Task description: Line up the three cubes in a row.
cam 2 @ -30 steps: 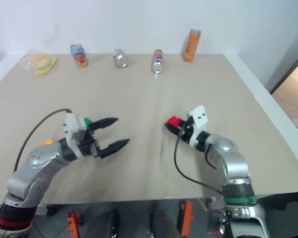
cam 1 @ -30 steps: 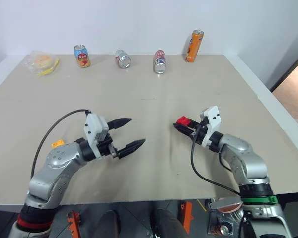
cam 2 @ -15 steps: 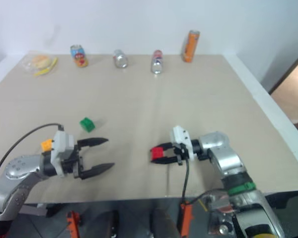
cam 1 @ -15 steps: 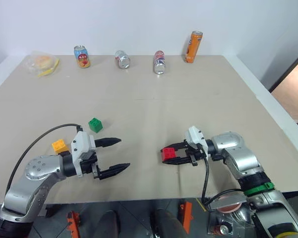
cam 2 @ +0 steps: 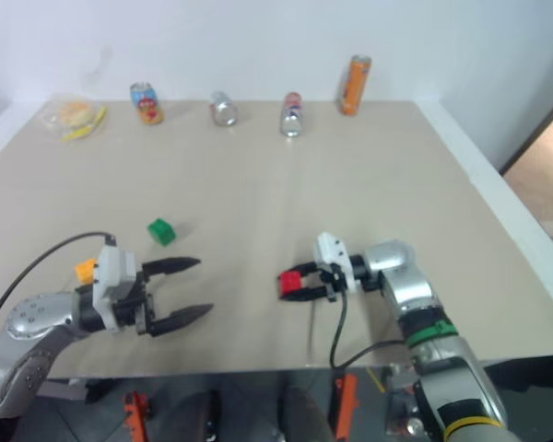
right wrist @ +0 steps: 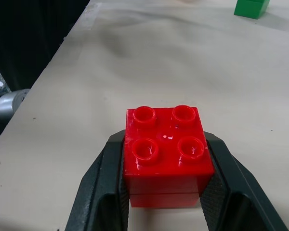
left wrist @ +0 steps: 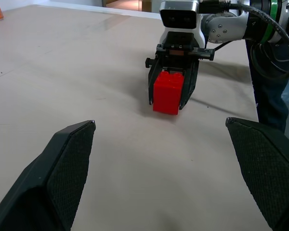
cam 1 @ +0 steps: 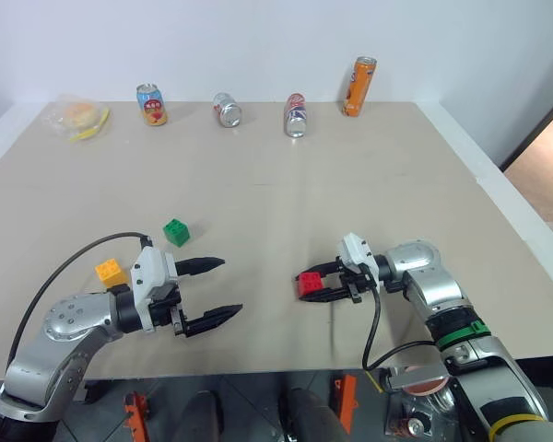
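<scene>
Red cube (cam 1: 309, 284) lowered, pinched in right end effector (cam 1: 319, 286), left end effector (cam 1: 223, 290) drawn back, spread

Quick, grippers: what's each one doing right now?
Left gripper: open, holding nothing.
Right gripper: shut on the red cube, down at the table.

Left gripper (cam 1: 219, 288) fingers spread wide, nothing between them, pointing level toward the right arm, forearm low over the table. Right gripper (cam 1: 311, 284) clamped on the red cube (cam 1: 309, 284), wrist bent so it points left, tilted slightly down.
</scene>
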Motion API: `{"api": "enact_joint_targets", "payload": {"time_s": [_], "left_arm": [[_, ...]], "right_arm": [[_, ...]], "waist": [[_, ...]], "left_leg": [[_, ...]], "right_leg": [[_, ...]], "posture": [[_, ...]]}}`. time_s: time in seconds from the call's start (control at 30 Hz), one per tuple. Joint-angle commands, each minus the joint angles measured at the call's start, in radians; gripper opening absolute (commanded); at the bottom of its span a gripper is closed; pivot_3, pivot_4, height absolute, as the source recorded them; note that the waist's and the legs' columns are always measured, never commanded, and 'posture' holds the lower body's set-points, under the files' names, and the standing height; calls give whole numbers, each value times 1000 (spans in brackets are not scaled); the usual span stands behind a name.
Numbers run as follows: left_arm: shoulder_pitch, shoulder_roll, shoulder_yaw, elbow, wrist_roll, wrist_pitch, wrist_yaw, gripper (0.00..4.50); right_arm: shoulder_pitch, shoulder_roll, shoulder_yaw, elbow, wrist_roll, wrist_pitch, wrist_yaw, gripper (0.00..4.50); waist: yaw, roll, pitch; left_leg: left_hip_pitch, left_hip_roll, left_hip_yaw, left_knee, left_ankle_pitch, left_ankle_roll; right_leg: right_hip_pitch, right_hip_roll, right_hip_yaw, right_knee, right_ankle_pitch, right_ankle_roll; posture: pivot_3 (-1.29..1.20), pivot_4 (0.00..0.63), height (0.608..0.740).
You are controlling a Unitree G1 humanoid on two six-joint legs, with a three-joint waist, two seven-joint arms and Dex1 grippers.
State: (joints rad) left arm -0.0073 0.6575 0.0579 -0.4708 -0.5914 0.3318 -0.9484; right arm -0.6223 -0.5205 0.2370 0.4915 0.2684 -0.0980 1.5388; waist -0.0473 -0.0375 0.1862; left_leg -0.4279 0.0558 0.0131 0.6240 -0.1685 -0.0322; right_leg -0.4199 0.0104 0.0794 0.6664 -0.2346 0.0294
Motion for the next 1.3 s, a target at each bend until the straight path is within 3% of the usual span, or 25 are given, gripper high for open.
{"api": "enact_joint_targets", "payload": {"time_s": [0.03,0.07,0.13,0.3,0.37,0.6,0.73,0.93,1.3], "left_arm": [[8,12,36,-44,-22,0,2,4500],[10,13,37,-45,-24,1,4,4500],[13,13,40,-48,-27,5,9,4500],[20,-12,67,-57,-44,29,63,4500],[17,-16,84,-56,-56,48,91,4500],[-110,3,148,15,-81,213,262,4500],[-225,48,124,133,18,259,317,4500],[-340,75,68,321,138,271,327,4500],[-512,39,-46,532,242,292,284,4500]], "right_arm": [[-25,5,1,12,0,-37,63,1281],[-27,7,1,17,-1,-41,65,1281],[-33,11,-1,26,-1,-47,66,2282],[-37,2,-7,-10,38,-5,76,4045],[-39,-1,-18,-40,59,24,76,4421],[-82,7,-97,-238,190,231,-38,4421],[-109,45,-110,-339,191,346,-184,4421],[-105,87,-104,-398,173,378,-285,4421],[-99,118,-108,-427,164,376,-361,4421]], "waist": [[0,0,0],[0,0,0],[0,0,0],[0,0,0],[0,0,0],[0,0,0],[0,0,0],[0,0,0],[1,0,0]], "left_leg": [[0,0,0,0,0,0],[0,0,0,0,0,0],[0,0,0,0,0,0],[0,1,0,0,0,0],[0,1,0,0,0,0],[0,1,0,1,0,0],[1,1,-1,1,0,0],[-2,1,0,0,0,-1],[-4,1,-1,0,0,-1]], "right_leg": [[0,0,0,0,0,0],[0,0,0,0,0,0],[0,0,0,0,0,0],[0,0,0,0,0,0],[0,0,0,0,0,0],[0,1,0,2,0,0],[0,2,0,3,3,5],[-4,2,0,3,3,4],[-6,2,-1,3,3,5]], "posture": [[0,150,740],[0,150,740],[0,150,740],[0,150,740],[0,150,740],[0,150,740],[0,150,740],[0,150,740],[0,150,740]]}}
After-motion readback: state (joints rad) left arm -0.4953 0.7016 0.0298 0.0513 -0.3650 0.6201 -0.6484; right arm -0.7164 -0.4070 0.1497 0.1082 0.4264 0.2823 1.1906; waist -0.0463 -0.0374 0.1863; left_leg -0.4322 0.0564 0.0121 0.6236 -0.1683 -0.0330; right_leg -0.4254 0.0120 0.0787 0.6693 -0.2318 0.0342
